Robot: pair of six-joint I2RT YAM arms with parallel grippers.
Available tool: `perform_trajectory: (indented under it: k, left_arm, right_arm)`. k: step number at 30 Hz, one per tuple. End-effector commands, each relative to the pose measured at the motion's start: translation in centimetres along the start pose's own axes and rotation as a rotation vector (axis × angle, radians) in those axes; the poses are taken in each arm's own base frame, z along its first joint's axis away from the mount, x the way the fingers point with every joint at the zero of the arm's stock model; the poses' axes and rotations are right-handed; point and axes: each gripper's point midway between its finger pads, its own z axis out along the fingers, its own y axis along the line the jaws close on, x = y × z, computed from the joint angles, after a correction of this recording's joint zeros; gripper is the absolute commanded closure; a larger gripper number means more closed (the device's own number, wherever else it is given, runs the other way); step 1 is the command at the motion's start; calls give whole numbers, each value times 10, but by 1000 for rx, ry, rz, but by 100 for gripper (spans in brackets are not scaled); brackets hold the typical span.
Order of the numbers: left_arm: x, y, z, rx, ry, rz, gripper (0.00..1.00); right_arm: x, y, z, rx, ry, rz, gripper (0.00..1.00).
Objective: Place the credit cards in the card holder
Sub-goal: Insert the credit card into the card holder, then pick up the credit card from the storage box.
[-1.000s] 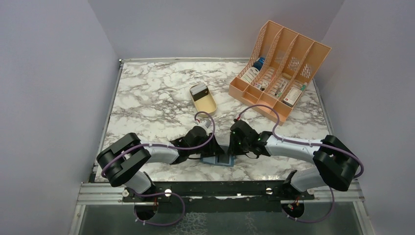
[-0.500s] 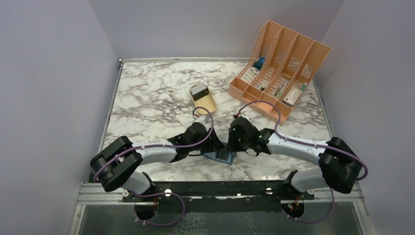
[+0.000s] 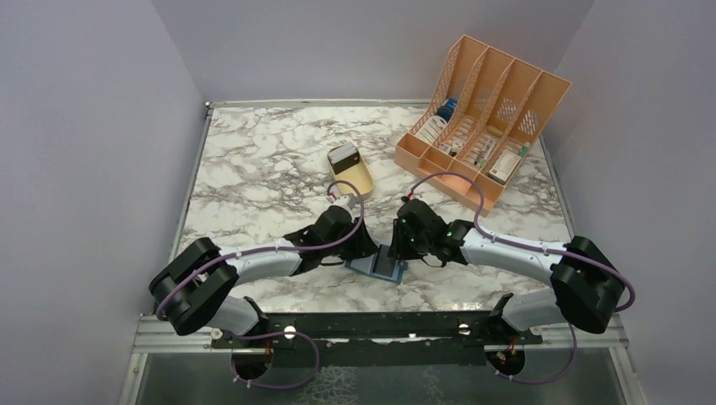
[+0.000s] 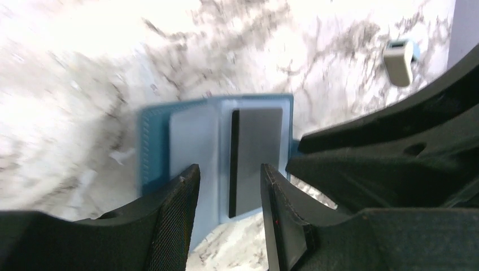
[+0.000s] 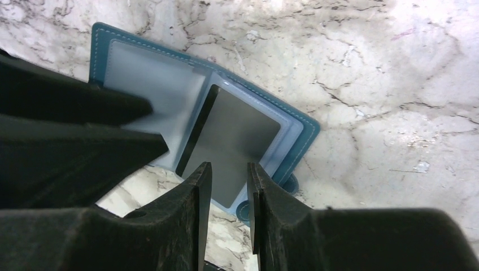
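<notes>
Low centre of the frame, left arm (image 3: 262, 263) and right arm (image 3: 507, 249) meet over the blue card holder (image 3: 376, 268), lying open on the marble worktop (image 3: 253, 160) with a dark credit card (image 3: 388, 264) on it. Tan tray (image 3: 355, 177) mid-frame, orange rack (image 3: 485, 110) upper right.

table (image 3: 253, 160): white marble top with grey veins, fills the middle of the top view; same surface under both wrist views.
tray (image 3: 360, 180): tan, oval, shallow; mid-table toward the far side, long axis slanting far-left to near-right.
file rack (image 3: 545, 97): orange, four slots, perforated dividers, far right corner, set diagonally to the table edge; right of the tray, well apart.
rack contents: blue item (image 3: 447, 107) in the leftmost slot, white box (image 3: 432, 129) just in front of it; white box with red mark (image 3: 505, 166) in the rightmost slot; middle slots hold small bits, too small to tell.
walls (image 3: 380, 42): plain pale lilac-grey; left, back, right.
rail (image 3: 380, 325): black bar along the near table edge, silver frame beside it.
</notes>
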Motion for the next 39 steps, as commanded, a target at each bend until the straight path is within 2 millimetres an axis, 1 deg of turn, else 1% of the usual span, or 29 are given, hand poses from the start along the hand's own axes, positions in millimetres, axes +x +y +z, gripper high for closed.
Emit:
perform_trajectory:
  k: [1,3,5,9,12,13,15,18,19,20,21,23,26,27,30,33,37,39]
  left_arm:
    - [-49,1,-15,-29,-106,52,54]
    - [-70,9,-21,-41,-140,49,54]
    - [-93,17,-29,-60,-177,51,54]
    - [-143,35,-46,-139,-251,105,54]
    - [-184,50,-55,-215,-321,154,54]
    - [-198,52,-57,-227,-345,170,54]
    - [-225,51,-58,-216,-375,186,53]
    - [-261,35,-50,-175,-375,275,51]
    - [-270,26,-45,-148,-358,328,50]
    - [-273,25,-36,-142,-320,369,50]
    - [-280,20,-32,-131,-300,433,50]
    - [-295,17,-25,-138,-276,521,50]
    - [-316,22,-14,-184,-261,615,49]
    - [-325,21,-12,-194,-264,643,49]
    - [-337,26,-1,-222,-239,698,50]
    - [-339,31,11,-233,-210,759,51]
    - [-329,41,27,-249,-156,820,51]
    - [-328,45,32,-259,-151,824,51]
  right_arm:
    - [3,14,3,-83,18,-3,70]
    - [2,21,3,-116,17,-6,70]
    - [-4,28,0,-141,3,-5,70]
    - [-16,40,-2,-175,-27,-15,63]
    - [-13,47,6,-187,11,-11,62]
    - [-11,50,8,-194,27,-6,62]
    - [-6,56,12,-213,48,-2,61]
    - [-5,60,16,-219,60,1,60]
    - [-5,61,17,-217,61,-1,60]
    - [-7,62,17,-220,60,-4,59]
    - [-7,64,18,-222,59,-6,59]
    - [-7,67,19,-223,64,-7,58]
    - [-8,72,22,-223,69,-9,58]
    - [-9,73,22,-218,72,-11,58]
    - [-13,73,22,-190,73,-15,58]
    - [-17,72,19,-178,59,-17,58]
    - [-17,66,19,-142,58,-2,58]
    - [-17,64,19,-132,56,3,58]
